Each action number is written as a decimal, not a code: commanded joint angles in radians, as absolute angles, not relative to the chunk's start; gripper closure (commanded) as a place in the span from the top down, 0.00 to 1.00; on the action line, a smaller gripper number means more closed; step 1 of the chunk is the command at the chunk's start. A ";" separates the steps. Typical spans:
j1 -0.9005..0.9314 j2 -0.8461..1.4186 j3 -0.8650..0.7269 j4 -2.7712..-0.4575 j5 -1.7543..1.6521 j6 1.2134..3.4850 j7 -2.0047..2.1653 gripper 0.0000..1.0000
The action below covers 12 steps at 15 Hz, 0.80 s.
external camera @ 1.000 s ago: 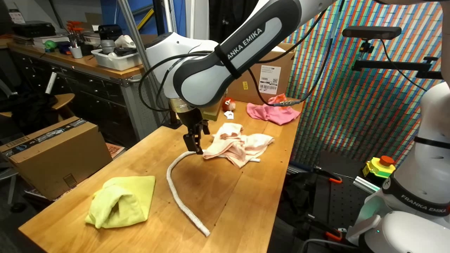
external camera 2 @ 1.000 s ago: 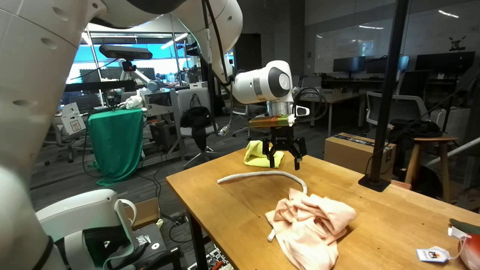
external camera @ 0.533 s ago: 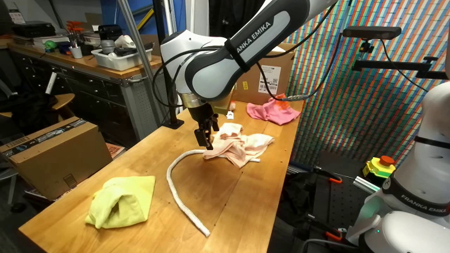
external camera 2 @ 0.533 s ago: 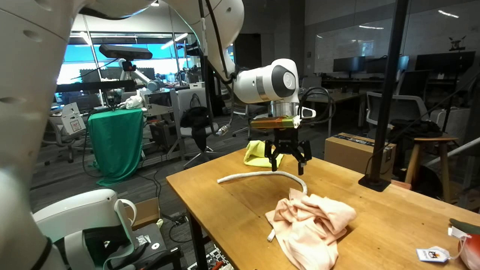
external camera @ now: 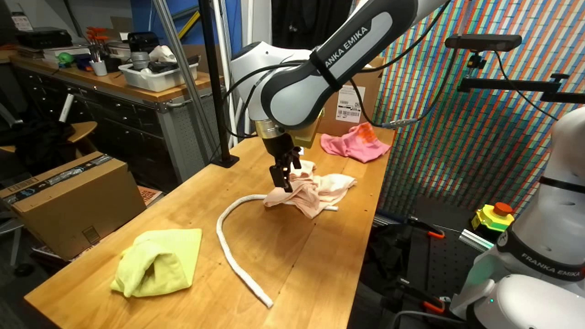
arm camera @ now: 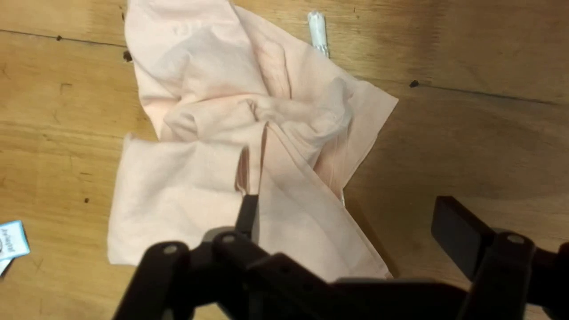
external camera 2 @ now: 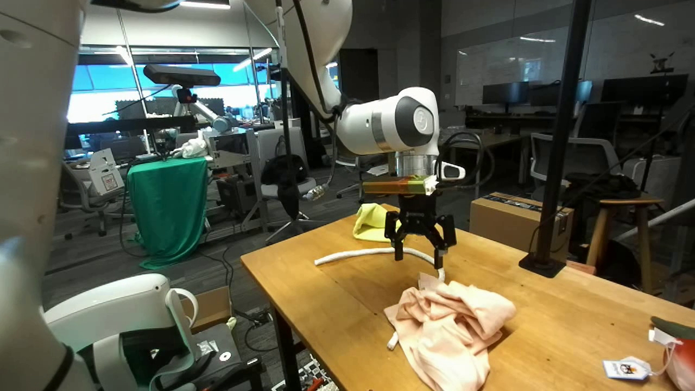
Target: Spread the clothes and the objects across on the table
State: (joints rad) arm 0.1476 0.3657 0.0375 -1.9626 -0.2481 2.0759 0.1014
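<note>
From the left in an exterior view, past the edge of the table, a carton wears printed tape, its words too small for me to read. Farther right, my arm says EMIKA after a word that a black strap partly hides; the tall box behind it bears a white label, its print too fine to make out; my base spells FRANKA EMIKA. At the left of the wrist view a small tag has blurred lettering.

The yellow-green cloth lies near the table's left edge, and bare wood parts it from the cord. A black post has its foot on that same edge, farther back. Inside the cord's curve I see a broad bare stretch reaching to the right edge. The cord runs under the crumpled cream-beige cloth, its end poking out on the right. The pink-red cloth sits at the far end, close by the right edge.

My pincer hangs with its jaws spread wide, one finger above the cream-beige cloth, the other above bare wood.

A second ago I hung farther left in that exterior view, farther from the cream-beige cloth, spread just as wide. The cord and the three cloths lie as they did.
</note>
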 commanded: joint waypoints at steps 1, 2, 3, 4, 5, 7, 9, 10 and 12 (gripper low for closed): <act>0.128 0.299 0.021 -2.051 -0.261 2.155 0.144 1.00; 0.124 0.293 0.014 -2.068 -0.278 2.182 0.149 1.00; 0.122 0.290 0.007 -2.079 -0.292 2.202 0.156 1.00; 0.122 0.287 -0.006 -2.093 -0.321 2.234 0.177 1.00; 0.118 0.286 -0.013 -2.102 -0.331 2.246 0.185 1.00; 0.114 0.287 -0.031 -2.122 -0.353 2.275 0.218 1.00; 0.110 0.291 -0.046 -2.137 -0.368 2.293 0.245 1.00; 0.108 0.293 -0.051 -2.143 -0.369 2.299 0.254 1.00; 0.103 0.298 -0.058 -2.155 -0.368 2.314 0.261 1.00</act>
